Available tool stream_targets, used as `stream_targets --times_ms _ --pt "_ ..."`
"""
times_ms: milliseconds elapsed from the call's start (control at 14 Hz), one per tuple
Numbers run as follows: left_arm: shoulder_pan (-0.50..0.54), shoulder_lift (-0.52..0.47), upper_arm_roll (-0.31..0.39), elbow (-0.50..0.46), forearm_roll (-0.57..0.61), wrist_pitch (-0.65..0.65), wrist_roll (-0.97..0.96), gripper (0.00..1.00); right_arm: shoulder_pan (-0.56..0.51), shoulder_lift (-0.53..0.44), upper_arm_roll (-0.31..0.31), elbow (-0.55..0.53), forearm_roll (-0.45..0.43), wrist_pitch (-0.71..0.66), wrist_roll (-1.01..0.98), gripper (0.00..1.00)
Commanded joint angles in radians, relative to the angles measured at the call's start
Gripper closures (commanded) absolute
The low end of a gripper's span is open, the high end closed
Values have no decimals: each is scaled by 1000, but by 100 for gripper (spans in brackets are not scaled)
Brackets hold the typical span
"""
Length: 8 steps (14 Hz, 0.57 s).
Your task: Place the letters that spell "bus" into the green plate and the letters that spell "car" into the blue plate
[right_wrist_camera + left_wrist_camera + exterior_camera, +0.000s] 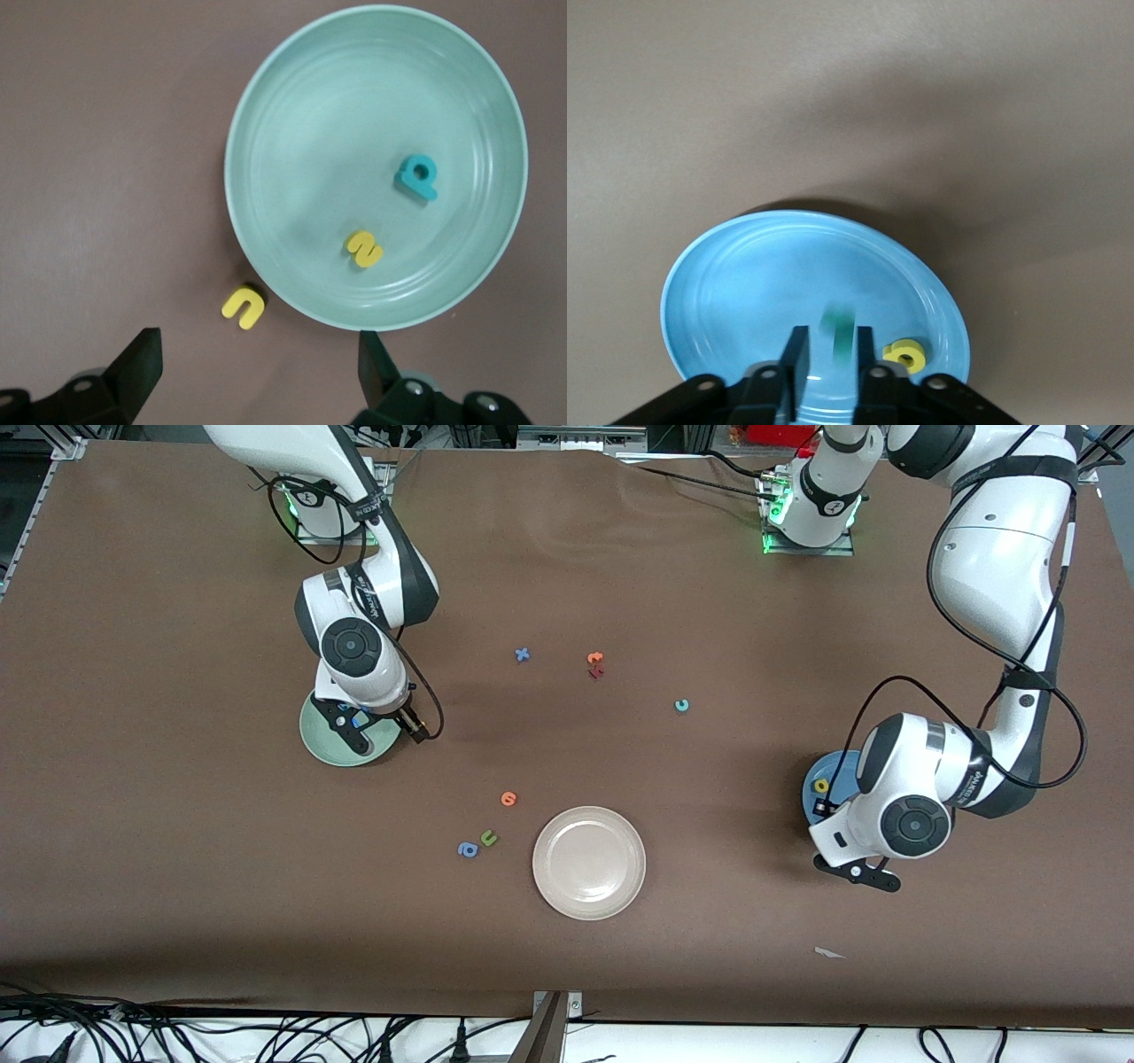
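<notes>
The green plate holds a teal "b" and a yellow "s". A yellow "u" lies on the table against the plate's rim. My right gripper hangs wide open over that rim, holding nothing. In the blue plate lies a yellow "a". My left gripper is low over this plate, fingers slightly apart, with a blurred teal letter loose between them. A teal "c" lies on the table toward the left arm's end.
A beige plate sits near the front camera, mid-table. Nearby lie an orange round letter, a green "u" and a blue "a". Farther back are a blue "x", an orange letter and a dark red one.
</notes>
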Motion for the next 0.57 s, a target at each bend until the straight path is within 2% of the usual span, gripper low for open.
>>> stream_targets --times_ms 0,214,285,356,498 --pt "-21 -13 -22 -12 -21 -12 -16 0 -2 25 -4 -12 16 21 226 3" --pt "-58 -19 -34 -36 -162 3 -206 0 14 48 -1 -21 16 69 317 4" --pt "-61 -32 -66 -63 -184 29 -276 0 14 50 0 -30 19 89 326 4" --pt "-56 -48 -109 -111 -186 68 -360 0 14 53 0 -43 23 121 361 4" --pt "-53 -123 -152 -270 -184 179 -484 0 14 61 23 -64 24 182 426 5"
